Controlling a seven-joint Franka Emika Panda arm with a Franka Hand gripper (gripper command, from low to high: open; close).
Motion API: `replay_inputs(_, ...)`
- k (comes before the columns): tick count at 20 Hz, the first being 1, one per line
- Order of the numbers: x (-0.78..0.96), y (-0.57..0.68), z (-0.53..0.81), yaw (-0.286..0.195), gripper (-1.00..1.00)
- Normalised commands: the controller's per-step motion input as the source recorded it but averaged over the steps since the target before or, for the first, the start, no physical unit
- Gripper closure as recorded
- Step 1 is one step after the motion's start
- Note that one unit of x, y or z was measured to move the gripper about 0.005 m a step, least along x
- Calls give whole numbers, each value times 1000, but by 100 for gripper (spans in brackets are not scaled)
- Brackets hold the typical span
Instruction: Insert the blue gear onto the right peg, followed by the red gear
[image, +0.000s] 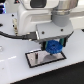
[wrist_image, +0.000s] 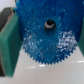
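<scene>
While the arm is filling most of the exterior view, the gripper (image: 55, 44) is hanging low over the baseplate (image: 35, 59), which is lying on the white table (image: 15, 70) nearer its front edge than its back. The blue gear (image: 53, 48) is showing between the teal fingers (image: 61, 42), just above the plate's far end on the exterior view's right, and it is looking tilted rather than flat. From this view I cannot tell whether the gear is touching the plate, and a peg is showing.

The wrist view is giving what the exterior view is missing: the gear (wrist_image: 47, 40) is filling the picture, its teeth and dark centre hole are plain, and a teal pad (wrist_image: 11, 47) is pressing against its rim. The jaws are set wide around the gear, holding it edge to edge. The red gear is appearing in neither view.
</scene>
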Motion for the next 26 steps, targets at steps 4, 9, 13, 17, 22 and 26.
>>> replay_inputs(4, 59, -49, 159, 0, 100)
replay_inputs(9, 26, -44, 153, 0, 100)
replay_inputs(13, 94, -21, 108, 0, 100)
replay_inputs(17, 91, -59, 185, 0, 100)
replay_inputs(22, 180, -107, 144, 0, 100)
replay_inputs(26, 179, -12, 145, 0, 100)
